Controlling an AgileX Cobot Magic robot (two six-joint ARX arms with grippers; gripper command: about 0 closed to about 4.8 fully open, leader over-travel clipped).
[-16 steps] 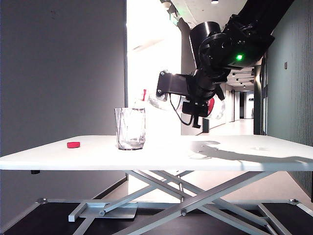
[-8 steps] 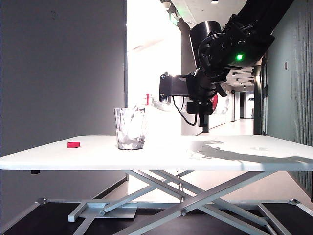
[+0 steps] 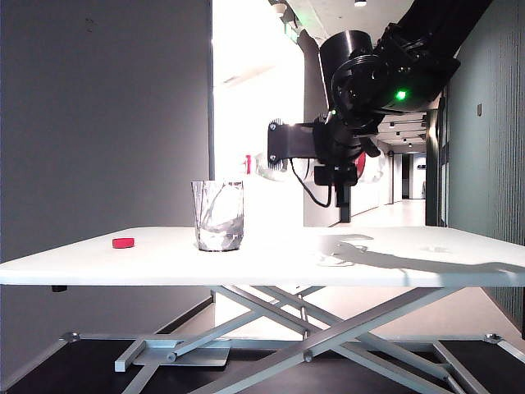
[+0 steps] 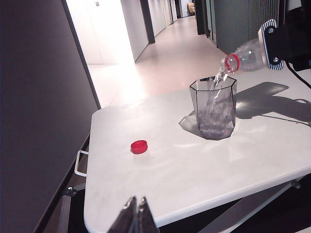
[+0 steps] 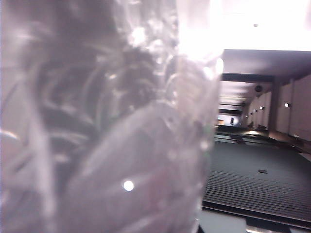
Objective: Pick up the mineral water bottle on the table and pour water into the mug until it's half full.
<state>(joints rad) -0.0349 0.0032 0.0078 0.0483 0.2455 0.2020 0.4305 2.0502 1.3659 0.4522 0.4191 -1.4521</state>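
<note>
The surface (image 4: 160,179) is carrying the mug (image 4: 213,108). Above the mug, the right end effector (image 4: 286,41) is gripping the tilted mineral water bottle (image 4: 244,56), pouring. The left end effector (image 4: 134,219), well short of the mug, is sitting closed and empty. Next: judging level, then righting the bottle.

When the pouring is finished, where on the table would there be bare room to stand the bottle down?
The table is bare along its near edge, in the strip between the red cap and the mug, and on the shadowed side beyond the mug. It is crowded only above the mug, where the right pincer tilts the mineral water bottle.
</note>
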